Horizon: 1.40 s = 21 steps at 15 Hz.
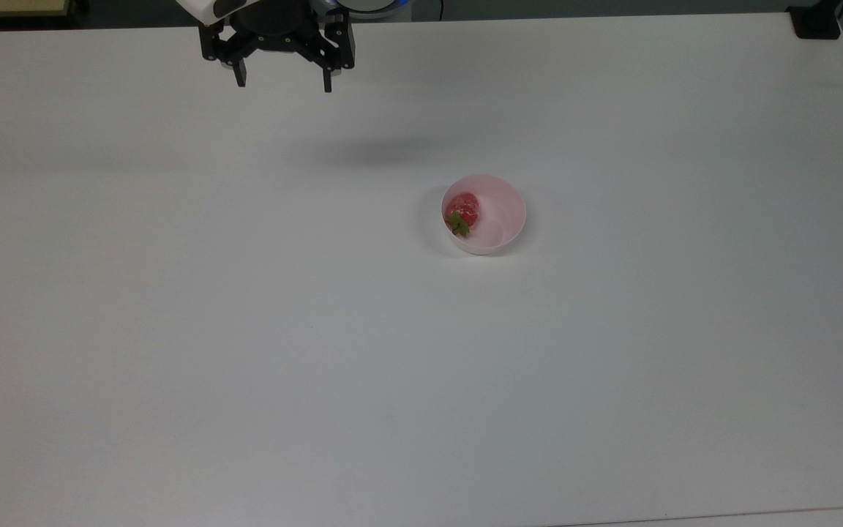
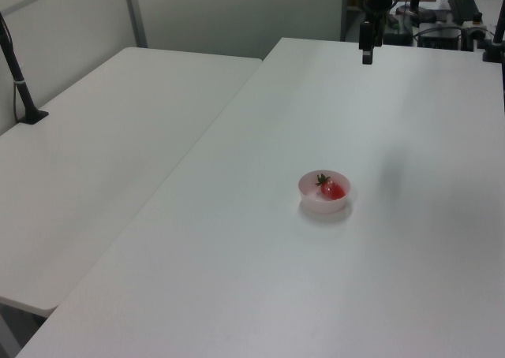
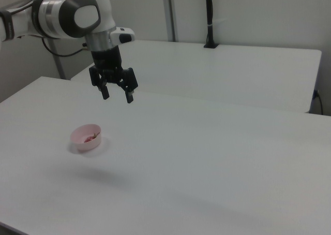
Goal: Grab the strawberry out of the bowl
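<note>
The strawberry [image 1: 463,208] lies inside the bowl [image 1: 503,205], resting against the wall on the top view's left side of it, red body toward the far edge and green cap [image 1: 458,224] toward the near edge of the top view. In the left view the strawberry [image 2: 332,189] sits toward the left view's right half of the bowl [image 2: 312,194] with its cap pointing up and left. In the right view only a small patch of red [image 3: 92,137] shows over the rim of the bowl [image 3: 83,142]. The bowl stands upright on a white surface [image 1: 246,329], roughly central, with bare surface on every side of it. The tool [image 1: 283,82] hangs above the far part of the surface, well apart from the bowl and to the top view's left of it. Its two black fingers [image 1: 327,77] point down, spread wide, with nothing between them. In the right view the tool [image 3: 117,97] is above and to the right view's right of the bowl, carried by a white and grey arm [image 3: 72,16] reaching in from the right view's upper left. In the left view the tool [image 2: 367,56] appears at the far end of the surface. A soft shadow [image 1: 374,151] lies on the surface between tool and bowl. A second white table [image 2: 102,153] stands beside the surface on the left view's left, with a black post [image 2: 20,82] on it.
</note>
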Each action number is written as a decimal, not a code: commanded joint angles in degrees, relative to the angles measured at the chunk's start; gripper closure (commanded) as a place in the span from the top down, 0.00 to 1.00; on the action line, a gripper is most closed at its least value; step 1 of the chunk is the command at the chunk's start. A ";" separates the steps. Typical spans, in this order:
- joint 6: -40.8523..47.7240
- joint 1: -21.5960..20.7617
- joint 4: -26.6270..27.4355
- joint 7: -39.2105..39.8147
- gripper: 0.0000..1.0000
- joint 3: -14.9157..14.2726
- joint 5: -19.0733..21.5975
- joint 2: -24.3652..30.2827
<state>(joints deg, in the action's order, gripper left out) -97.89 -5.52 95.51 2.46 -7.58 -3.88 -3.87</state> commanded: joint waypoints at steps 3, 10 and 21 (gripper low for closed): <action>-0.02 -0.89 0.90 1.14 1.00 -0.42 2.38 0.62; -5.89 -11.51 -0.68 -8.34 0.99 -0.42 4.23 -6.14; -18.29 -18.64 0.64 -20.56 0.90 0.28 4.23 -19.06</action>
<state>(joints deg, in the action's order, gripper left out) -112.79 -22.10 95.48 -15.26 -7.14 -0.10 -20.98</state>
